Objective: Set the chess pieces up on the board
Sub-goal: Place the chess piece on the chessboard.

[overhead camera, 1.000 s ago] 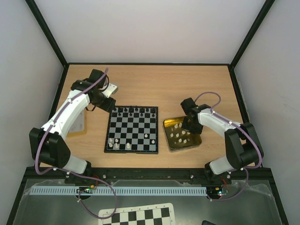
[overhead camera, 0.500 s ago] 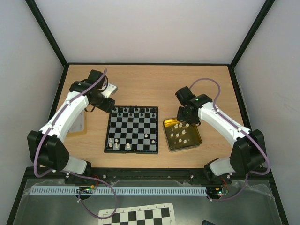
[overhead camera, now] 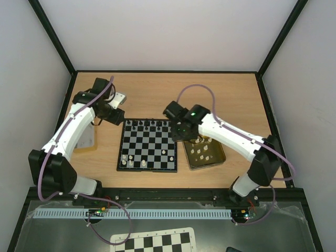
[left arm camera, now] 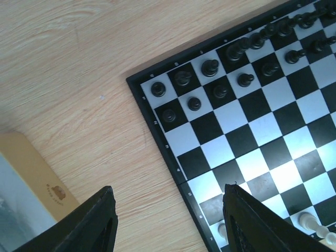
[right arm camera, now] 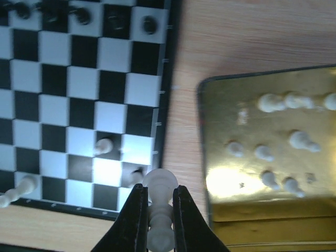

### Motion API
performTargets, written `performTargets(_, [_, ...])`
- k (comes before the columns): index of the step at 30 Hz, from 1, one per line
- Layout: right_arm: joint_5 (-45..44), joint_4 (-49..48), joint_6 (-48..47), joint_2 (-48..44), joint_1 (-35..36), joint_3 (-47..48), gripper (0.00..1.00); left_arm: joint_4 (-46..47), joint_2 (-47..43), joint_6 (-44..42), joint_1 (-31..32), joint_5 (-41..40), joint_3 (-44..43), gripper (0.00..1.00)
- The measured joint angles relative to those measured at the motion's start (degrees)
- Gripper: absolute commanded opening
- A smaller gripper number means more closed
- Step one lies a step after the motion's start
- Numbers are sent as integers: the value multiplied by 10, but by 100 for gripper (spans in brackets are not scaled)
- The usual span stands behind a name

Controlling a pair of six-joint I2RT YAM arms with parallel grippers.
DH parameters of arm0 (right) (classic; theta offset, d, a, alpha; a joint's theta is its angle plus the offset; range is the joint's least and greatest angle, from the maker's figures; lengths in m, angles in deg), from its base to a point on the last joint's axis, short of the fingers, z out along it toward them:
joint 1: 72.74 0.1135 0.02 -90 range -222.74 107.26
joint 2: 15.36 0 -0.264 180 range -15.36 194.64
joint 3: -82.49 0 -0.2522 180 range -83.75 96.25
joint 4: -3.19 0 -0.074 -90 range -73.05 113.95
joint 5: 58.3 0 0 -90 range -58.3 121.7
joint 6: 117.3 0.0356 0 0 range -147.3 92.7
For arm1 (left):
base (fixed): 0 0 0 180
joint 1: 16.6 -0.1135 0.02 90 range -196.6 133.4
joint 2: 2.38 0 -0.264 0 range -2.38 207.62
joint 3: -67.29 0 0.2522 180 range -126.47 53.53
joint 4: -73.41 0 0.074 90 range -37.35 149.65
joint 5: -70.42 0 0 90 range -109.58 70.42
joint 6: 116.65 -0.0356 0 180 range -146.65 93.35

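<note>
Top external, change: the right gripper (overhead camera: 181, 137) has left the gold tin (overhead camera: 219, 156), where it hung a second ago, and now stands over the right edge of the board (overhead camera: 149, 144). The left arm has shifted only slightly.
Right wrist, grip: the fingers (right arm camera: 134, 215) are clamped on a cream-white piece (right arm camera: 159, 181), held upright above the board's near right corner.
Left gripper (left arm camera: 168, 188): jaws apart with nothing between them, hanging by the board's far left corner and the bare wood beside it.
Board: lies flat mid-table between the two arms. Black pieces (overhead camera: 152, 124) stand along its far rows and a few white pieces (overhead camera: 125, 159) on its near rows.
Tin: just right of the board, with loose cream pieces (right arm camera: 273, 102) scattered inside.
Surface: light wood-grain table (overhead camera: 210, 94).
Room: pale walls (overhead camera: 157, 31) with black frame posts (overhead camera: 52, 37) at the corners.
Around: a flat yellow-edged box (overhead camera: 89, 139) lies left of the board, partly under the left arm. A printed checkered sheet (overhead camera: 157, 241) lies below the table's near edge.
In the way: in the top view, the right arm covers the tin's far left corner and part of the board's right rim.
</note>
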Motion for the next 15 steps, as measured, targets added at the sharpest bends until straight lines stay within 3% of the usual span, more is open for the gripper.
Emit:
performTargets(8, [2, 25, 9, 128, 127, 145, 2, 5, -4, 2, -54, 0, 10, 57])
performTargets(15, [-2, 58, -8, 248, 192, 294, 2, 13, -9, 13, -87, -2, 11, 56])
